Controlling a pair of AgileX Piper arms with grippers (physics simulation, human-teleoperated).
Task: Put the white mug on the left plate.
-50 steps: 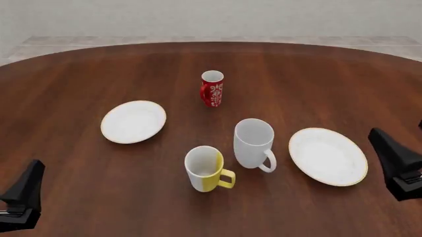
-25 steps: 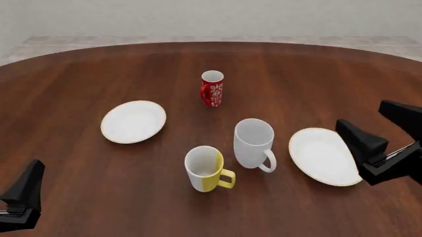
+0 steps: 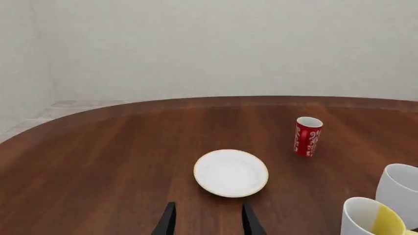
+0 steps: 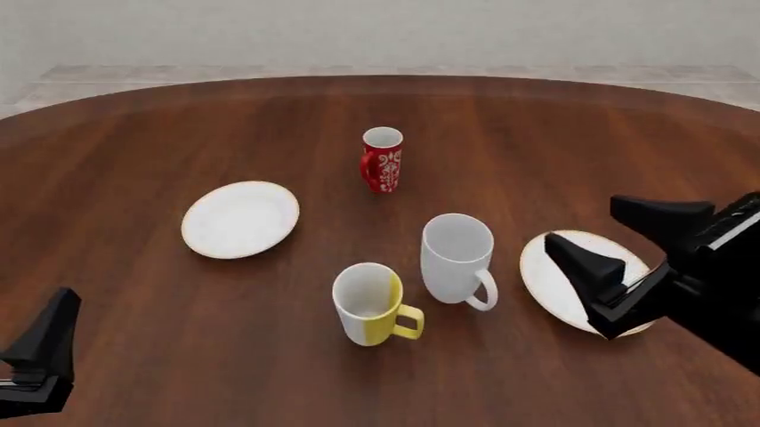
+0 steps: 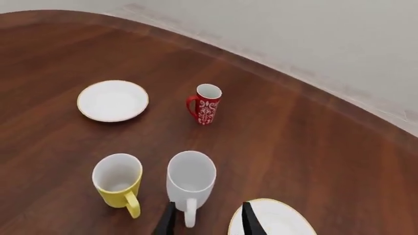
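Now my right fingers [image 4: 618, 258], spread and empty, hang above right plate [image 4: 558, 289], aimed at white mug [image 4: 456, 258] handle; left fingers [image 3: 206, 223] parted, idle.

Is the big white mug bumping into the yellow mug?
Apart. In the front view, a strip of brown table shows between the white mug and the yellow mug; the right wrist view shows that gap too.

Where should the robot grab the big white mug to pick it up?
Probably by the handle. The white mug stands upright with its mouth open, so the right gripper, open and nearest, could reach in and pinch the handle. The yellow-handled mug crowds its left side, so the right side looks safer.
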